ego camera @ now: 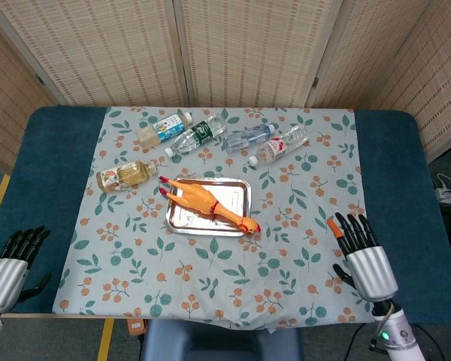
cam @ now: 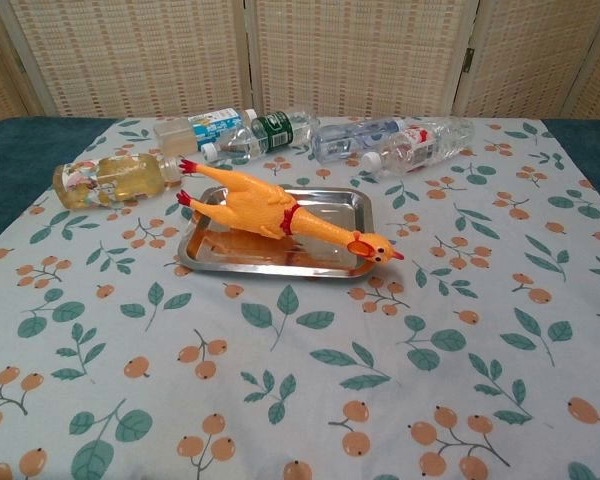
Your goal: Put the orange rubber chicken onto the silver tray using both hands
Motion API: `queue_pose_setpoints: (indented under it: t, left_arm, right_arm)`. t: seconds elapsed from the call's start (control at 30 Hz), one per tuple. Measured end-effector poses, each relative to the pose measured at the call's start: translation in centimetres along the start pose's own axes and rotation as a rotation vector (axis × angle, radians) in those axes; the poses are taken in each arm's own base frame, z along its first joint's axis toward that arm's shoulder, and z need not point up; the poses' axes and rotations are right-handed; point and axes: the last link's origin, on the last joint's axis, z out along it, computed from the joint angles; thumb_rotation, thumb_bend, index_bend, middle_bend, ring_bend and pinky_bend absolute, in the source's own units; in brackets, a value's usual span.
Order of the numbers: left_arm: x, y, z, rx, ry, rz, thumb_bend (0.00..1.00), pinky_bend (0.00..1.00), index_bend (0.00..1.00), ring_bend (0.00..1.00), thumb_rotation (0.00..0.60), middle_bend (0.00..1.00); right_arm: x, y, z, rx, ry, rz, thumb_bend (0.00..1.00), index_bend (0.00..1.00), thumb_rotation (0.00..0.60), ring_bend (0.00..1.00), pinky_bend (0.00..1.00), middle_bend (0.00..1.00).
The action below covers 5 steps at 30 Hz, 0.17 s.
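Across the shallow silver metal tray (ego camera: 233, 197) lies the orange rubber chicken (ego camera: 205, 201), head overhanging; left robot hand (ego camera: 11, 265) and right robot hand (ego camera: 362, 254) hang apart, fingers spread, holding nothing.

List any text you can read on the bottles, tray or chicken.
None is legible.
Bottles: printed labels, too small and blurred to read.
Clear bottle: no label that I can make out.
Tray and chicken: no writing visible.

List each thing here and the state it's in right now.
Chicken: lying across the tray, head past its rim.
Tray: flat on the table.
Bottles: lying on their sides.
Left hand: open, holding nothing.
Right hand: open, holding nothing.
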Motion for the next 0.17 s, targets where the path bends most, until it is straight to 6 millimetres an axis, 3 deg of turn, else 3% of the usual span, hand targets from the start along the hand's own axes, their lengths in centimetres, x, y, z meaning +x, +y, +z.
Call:
queue_pose_setpoints:
  t: [0.17]
  left_arm:
    - [-0.1, 0.4, -2.0, -0.043, -0.009, 0.001, 0.37, 0.0, 0.0, 0.0, 0.6, 0.0]
  right_arm:
    - [1.2, 1.1, -2.5, 0.011, 0.03, 0.042, 0.13, 0.0, 0.6, 0.0, 0.0, 0.0]
